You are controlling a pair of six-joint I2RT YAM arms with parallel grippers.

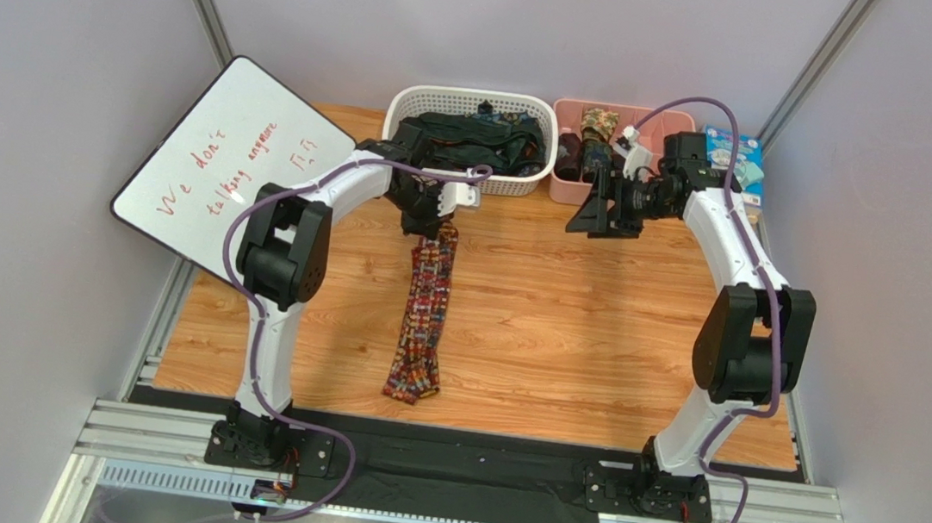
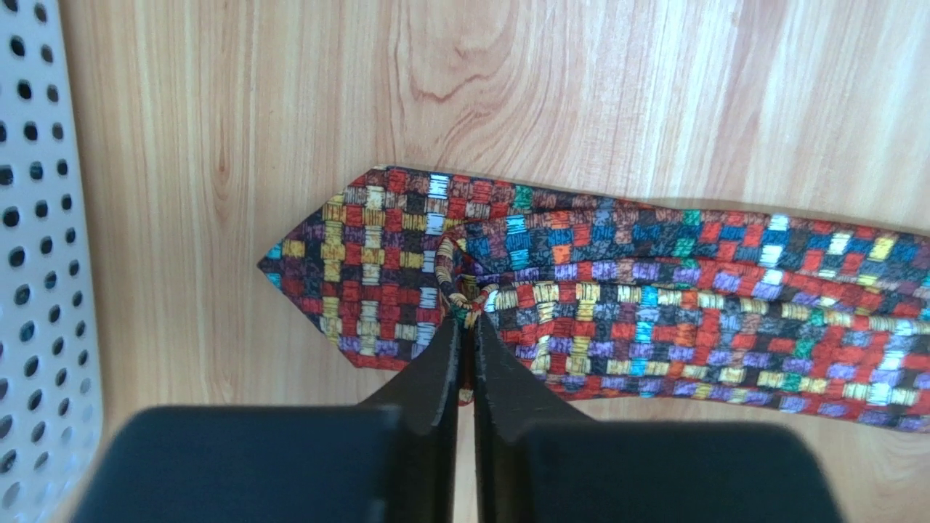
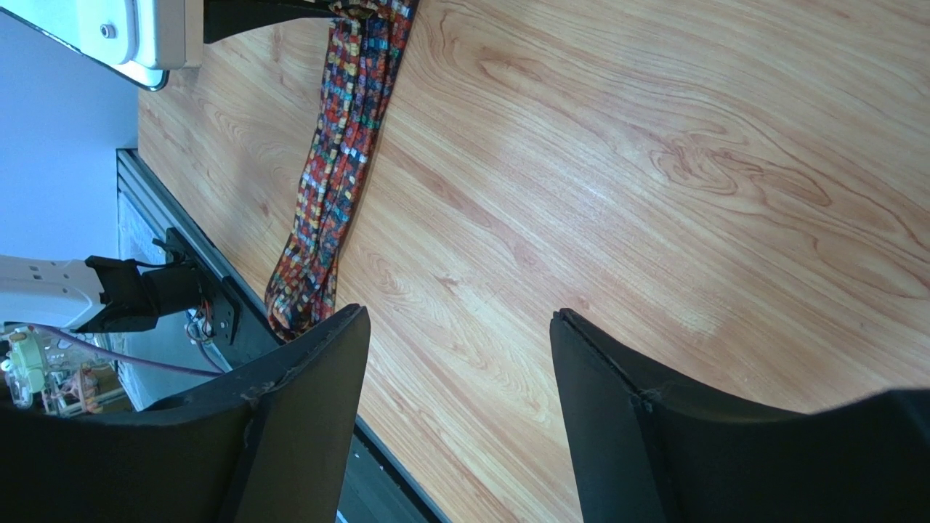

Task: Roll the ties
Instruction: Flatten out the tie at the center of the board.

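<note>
Fabric near the pointed end of the patterned tie (image 1: 423, 316) is pinched between the closed fingers of the left claw (image 2: 466, 318), just in front of the white basket (image 1: 512, 185). From there the tie lies flat on the worktop (image 1: 580, 339), stretching away from the basket. To the right of the basket the right claw (image 3: 456, 316) hangs open and empty. Inside the basket lie dark ties (image 1: 471, 143).

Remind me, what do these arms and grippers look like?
The left arm and right arm: white links, black joint housings, a purple cable looping along each. The left gripper and right gripper: matte black, two flat tapering fingers.
</note>
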